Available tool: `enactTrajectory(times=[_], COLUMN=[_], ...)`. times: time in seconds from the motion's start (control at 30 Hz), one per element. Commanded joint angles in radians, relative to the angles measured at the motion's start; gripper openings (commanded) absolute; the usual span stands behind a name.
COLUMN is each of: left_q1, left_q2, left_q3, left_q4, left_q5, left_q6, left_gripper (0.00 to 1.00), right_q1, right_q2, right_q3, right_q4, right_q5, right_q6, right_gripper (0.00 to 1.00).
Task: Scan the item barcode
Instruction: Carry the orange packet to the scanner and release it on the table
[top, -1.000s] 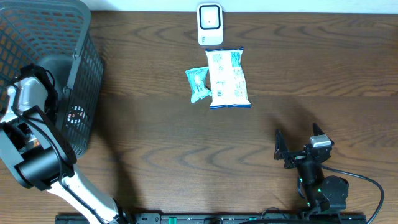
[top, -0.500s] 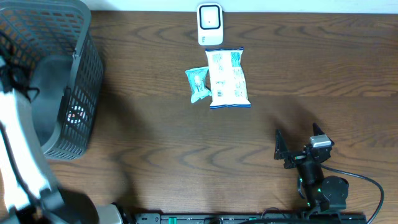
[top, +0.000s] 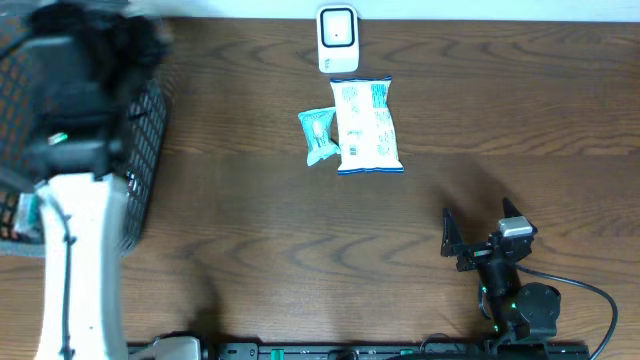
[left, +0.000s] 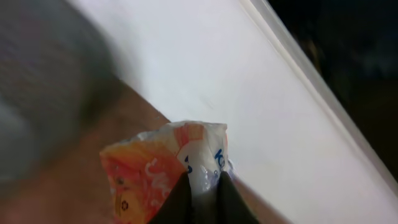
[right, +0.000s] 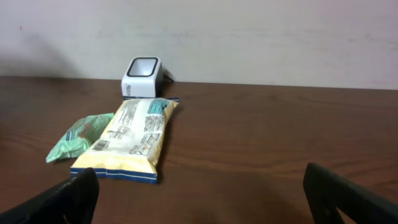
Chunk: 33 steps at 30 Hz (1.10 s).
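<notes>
1. Progress is judged to be at the carrying stage. An orange-and-white packet (left: 149, 177) is pinched at its upper edge by the left gripper (left: 202, 186), whose fingers (left: 177, 202) are pressed together on the film.
2. Location of the item is read from two views. It is held aloft at the far left, where the blurred left arm (top: 75, 250) is seen over the basket (top: 148, 140). That is well apart from the scanner (top: 337, 40) at the far edge of the table (top: 250, 240).
3. What is left, as judged: the packet is to be brought across to the scanner and its barcode turned toward the window. No barcode can be made out on the visible face, so which side must be presented cannot be told.
4. The right gripper (top: 480, 235) is seen low at the near right, its fingers spread wide with nothing between them.
5. Contents of the basket are largely hidden by the arm. A pale scrap is glimpsed through the mesh at its outer side, but what it is cannot be told.
6. Outside the basket, a pale snack bag (top: 368, 125) lies just in front of the scanner. A small green packet (top: 318, 135) lies just beside or touching it on the basket side. Whether these are already scanned cannot be told.
</notes>
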Motion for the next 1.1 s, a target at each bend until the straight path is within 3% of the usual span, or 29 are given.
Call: enactTrajectory(times=[0.0,0.13,0.27,0.57,0.83,1.07], left_q1=[-0.136,-0.283,-0.368,-0.389,-0.385,-0.372], left_q2=[0.076,0.184,0.28,0.45,0.595,0.693], left_q3=[0.005,0.005,0.005,0.005,0.004,0.004], left_q4=[0.035,0.101,0.113,-0.055,-0.064,-0.047], left_q5=[0.032,0.032,-0.003,-0.257,-0.258,-0.287], left_q6=[0.149,0.312,0.583,0.934,1.036,0.99], left_gripper=[0.08,0.08,0.08,0.08,0.08,0.08], right_q1=[0.006,0.006,0.006,0.006,0.006,0.006], right_q2=[-0.006,-0.006,-0.006,-0.006,-0.006,-0.006], right_q3=[-0.002,-0.002,-0.002,-0.002,-0.002,-0.002], right_q4=[-0.004,-0.004,-0.004,-0.004,-0.004,-0.004], right_q5=[-0.007,-0.007,-0.007,-0.007,-0.007,-0.007], right_q6=[0.006,0.006,0.006,0.006,0.006,0.006], right_gripper=[0.99,0.99,0.99,0.99,0.99,0.99])
